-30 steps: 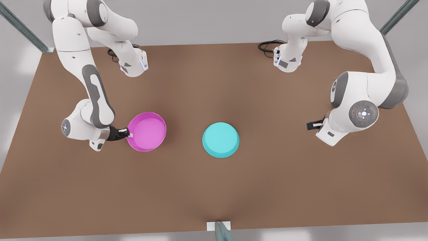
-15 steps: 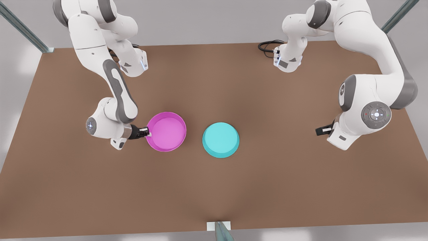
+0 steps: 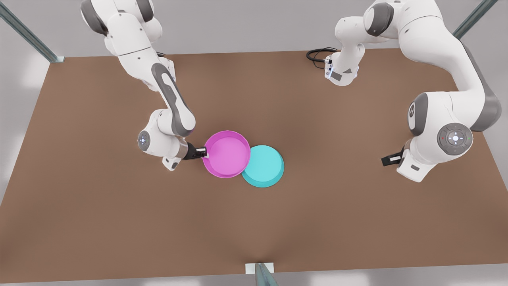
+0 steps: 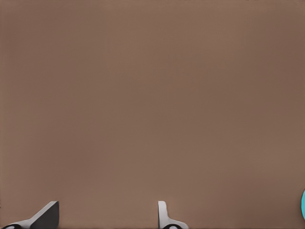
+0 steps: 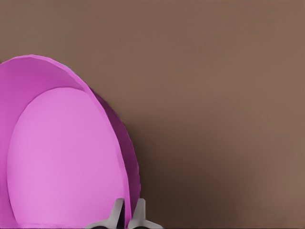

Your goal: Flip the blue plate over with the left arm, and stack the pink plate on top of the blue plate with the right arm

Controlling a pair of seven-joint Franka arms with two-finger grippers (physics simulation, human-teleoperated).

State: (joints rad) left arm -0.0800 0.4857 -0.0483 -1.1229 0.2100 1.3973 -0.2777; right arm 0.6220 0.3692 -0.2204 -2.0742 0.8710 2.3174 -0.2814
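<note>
While the pink plate (image 3: 227,154) is carried above the brown worktop (image 3: 119,222), open side up, its rim overlaps the edge of the blue plate (image 3: 265,167), which lies upside down near the worktop's centre. Right end effector (image 3: 201,152): fingers (image 5: 116,214) pressed together on the pink plate's rim, on the side away from the blue plate. Right arm (image 3: 166,99): reaching from the far edge, forearm slanting down, wrist turned level. Left end effector (image 3: 388,160): fingers (image 4: 164,214) spread apart and holding nothing, well apart from both plates. Left arm (image 3: 448,87): elbow folded, waiting over the opposite side of the worktop.
</note>
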